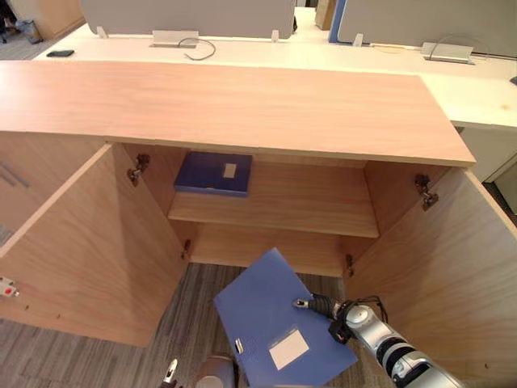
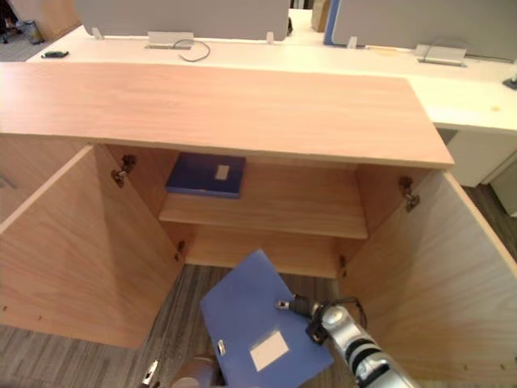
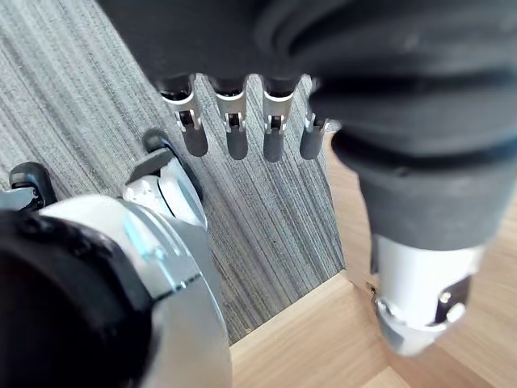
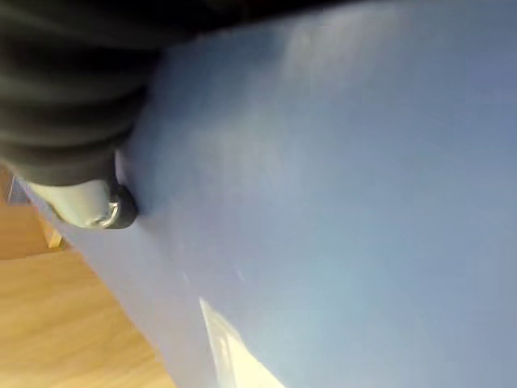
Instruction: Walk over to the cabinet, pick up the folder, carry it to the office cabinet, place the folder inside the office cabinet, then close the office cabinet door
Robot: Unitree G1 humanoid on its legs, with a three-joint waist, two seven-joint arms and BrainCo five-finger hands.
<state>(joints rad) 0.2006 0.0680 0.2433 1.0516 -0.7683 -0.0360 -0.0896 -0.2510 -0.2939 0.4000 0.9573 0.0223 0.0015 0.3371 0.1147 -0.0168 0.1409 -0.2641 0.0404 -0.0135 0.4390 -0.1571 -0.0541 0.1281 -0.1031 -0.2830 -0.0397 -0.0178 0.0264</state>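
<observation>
A blue folder (image 1: 266,311) with a white label hangs tilted above the carpet, just in front of the open office cabinet (image 1: 226,109). My right hand (image 1: 321,307) grips its right edge, thumb (image 4: 109,212) pressed on the cover; the fingers are hidden beneath the folder. A second, darker blue folder (image 1: 214,174) lies flat on the left of the cabinet's shelf (image 1: 299,210). My left hand (image 3: 234,133) hangs low over the carpet at my left, fingers straight and holding nothing.
Both cabinet doors stand wide open, the left door (image 1: 89,250) and the right door (image 1: 456,267) flanking the folder. Below the shelf is a lower compartment (image 1: 266,246). Behind the cabinet are white desks (image 1: 339,56) with a cable and partition screens.
</observation>
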